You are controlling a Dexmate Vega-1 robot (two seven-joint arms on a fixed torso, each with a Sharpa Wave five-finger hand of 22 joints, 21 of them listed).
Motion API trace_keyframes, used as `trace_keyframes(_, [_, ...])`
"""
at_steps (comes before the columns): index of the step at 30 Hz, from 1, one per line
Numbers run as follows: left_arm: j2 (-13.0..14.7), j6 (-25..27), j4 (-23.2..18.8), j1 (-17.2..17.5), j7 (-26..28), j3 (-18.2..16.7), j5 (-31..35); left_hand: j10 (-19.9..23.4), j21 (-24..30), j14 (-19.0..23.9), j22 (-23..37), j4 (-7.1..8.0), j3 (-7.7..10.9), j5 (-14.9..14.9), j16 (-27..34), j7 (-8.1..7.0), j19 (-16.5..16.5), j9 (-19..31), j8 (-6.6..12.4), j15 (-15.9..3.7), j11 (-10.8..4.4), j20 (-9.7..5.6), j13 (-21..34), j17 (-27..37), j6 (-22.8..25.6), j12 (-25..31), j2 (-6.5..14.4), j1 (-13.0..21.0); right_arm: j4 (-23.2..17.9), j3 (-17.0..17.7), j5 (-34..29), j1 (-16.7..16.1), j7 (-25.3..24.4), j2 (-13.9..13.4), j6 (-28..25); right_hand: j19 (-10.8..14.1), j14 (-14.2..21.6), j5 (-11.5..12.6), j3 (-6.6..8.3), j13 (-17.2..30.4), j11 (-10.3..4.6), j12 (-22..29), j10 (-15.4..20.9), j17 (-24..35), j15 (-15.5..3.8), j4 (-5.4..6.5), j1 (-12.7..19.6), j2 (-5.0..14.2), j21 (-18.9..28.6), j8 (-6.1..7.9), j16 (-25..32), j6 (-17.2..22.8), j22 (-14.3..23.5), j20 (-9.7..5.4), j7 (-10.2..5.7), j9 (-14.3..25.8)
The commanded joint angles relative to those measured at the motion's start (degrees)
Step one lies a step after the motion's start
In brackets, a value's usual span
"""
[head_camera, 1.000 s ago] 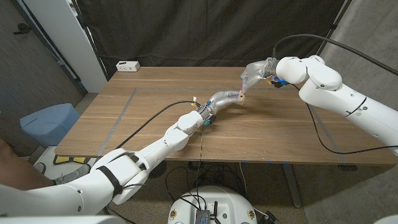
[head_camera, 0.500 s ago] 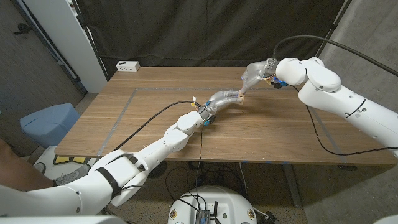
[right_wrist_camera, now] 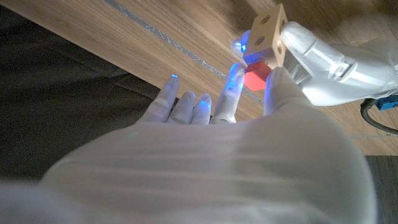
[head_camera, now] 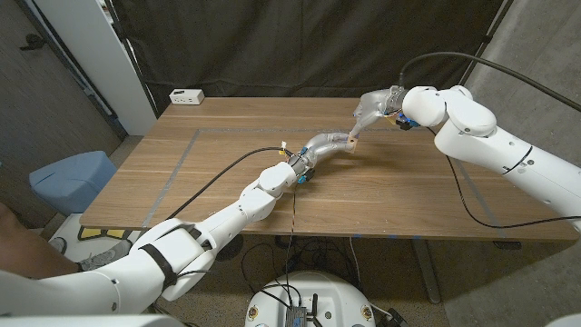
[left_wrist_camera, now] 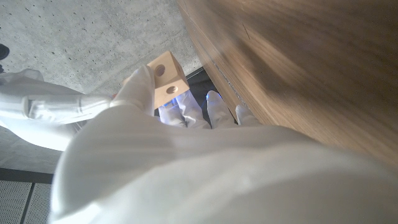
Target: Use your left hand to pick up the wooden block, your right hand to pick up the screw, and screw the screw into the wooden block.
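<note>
Over wooden table (head_camera: 218, 173), left hand (head_camera: 329, 143) fingers hold wooden block (head_camera: 351, 140); right hand (head_camera: 370, 109) fingers pinch red screw (right_wrist_camera: 254, 76).

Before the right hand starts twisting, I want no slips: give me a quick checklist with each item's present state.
1. Left hand holds the wooden block: ok.
2. Block lifted off the table: ok.
3. Right hand pinches the red screw: ok.
4. Screw touches the block: ok, seen in the right wrist view.
5. Screw tip seated in a hole: cannot tell, the tip is hidden.
6. Block's open holes face a camera: ok, left wrist view.
</note>
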Motion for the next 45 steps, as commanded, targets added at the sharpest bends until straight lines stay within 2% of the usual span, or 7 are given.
trace_keyframes(1, [0.0, -0.1, 0.0, -0.1, -0.1, 0.1, 0.0, 0.3, 0.3, 0.2, 0.2, 0.20, 0.55, 0.2, -0.1, -0.40, 0.1, 0.2, 0.33, -2.85, 0.04, 0.26, 0.0, 0.2, 2.5, 0.1, 0.6, 0.3, 0.1, -0.6, -1.0, 0.2, 0.0, 0.4, -0.5, 0.7, 0.7, 0.0, -0.13, 0.0, -0.05, 0.4, 1.1, 0.2, -3.04, 0.52, -1.0, 0.16, 0.2, 0.67, 0.3, 1.3, 0.2, -0.01, 0.18, 0.0])
trace_keyframes(11, [0.1, 0.0, -0.1, 0.0, -0.1, 0.0, -0.1, 0.2, 0.3, 0.2, 0.2, 0.13, 0.62, 0.2, -0.1, -0.33, 0.1, 0.3, 0.36, -2.87, 0.18, 0.30, 0.0, 0.2, 2.4, 0.1, 0.7, 0.5, 0.7, -1.0, -1.5, 0.7, 0.4, 1.1, -0.7, 1.0, 1.2, -0.1, -0.71, -0.1, 0.12, 0.4, 1.9, 0.3, -2.91, 1.11, -2.8, 0.44, 0.2, 0.83, 0.6, 2.8, 0.2, -0.12, 0.51, -0.3])
trace_keyframes(28, [0.1, 0.1, 0.1, 0.1, -0.1, -0.2, -0.3, 0.2, 0.3, 0.2, 0.2, 0.19, 0.66, 0.3, -0.1, -0.29, 0.1, 0.2, 0.37, -2.81, 0.10, 0.31, 0.0, 0.3, 2.4, 0.1, 0.8, 0.4, 1.2, -2.0, -2.7, 1.1, 0.9, 2.1, -2.3, 1.1, 2.2, -0.3, -2.12, -0.4, 0.35, 0.4, 3.6, 0.4, -2.55, 2.80, -7.4, 0.81, 0.1, 0.72, 0.8, 5.9, 0.2, -0.06, 1.22, -1.0])
trace_keyframes(33, [-0.1, 0.0, 0.5, -0.1, -0.1, -0.2, -0.4, 0.3, 0.3, 0.2, 0.2, 0.20, 0.70, 0.3, -0.1, -0.27, 0.2, 0.3, 0.39, -2.90, 0.02, 0.30, 0.0, 0.3, 2.5, 0.1, 0.8, 0.4, 1.0, -2.2, -3.8, 0.6, -0.1, 2.2, -3.1, 1.2, 3.2, -0.2, -3.04, -0.6, 0.31, 0.7, 5.3, 0.3, -2.48, 3.66, -10.0, 0.98, 0.1, 0.99, 1.2, 9.1, 0.2, -0.02, 1.68, -1.3])
trace_keyframes(45, [0.0, 0.1, 0.5, 0.0, -0.1, -0.3, -0.5, 0.4, 0.3, 0.3, 0.2, 0.20, 0.79, 0.3, -0.1, -0.24, 0.2, 0.2, 0.40, -2.96, 0.07, 0.23, 0.0, 0.2, 2.5, 0.2, 0.8, 0.4, 1.3, -2.6, -4.9, 0.1, -1.5, 3.0, -4.0, 1.7, 4.8, 0.1, -4.21, -0.9, 0.00, 0.9, 8.0, 0.0, -2.48, 3.91, -12.4, 1.03, 0.2, 1.47, 1.7, 15.1, 0.2, -0.18, 1.71, -1.6])
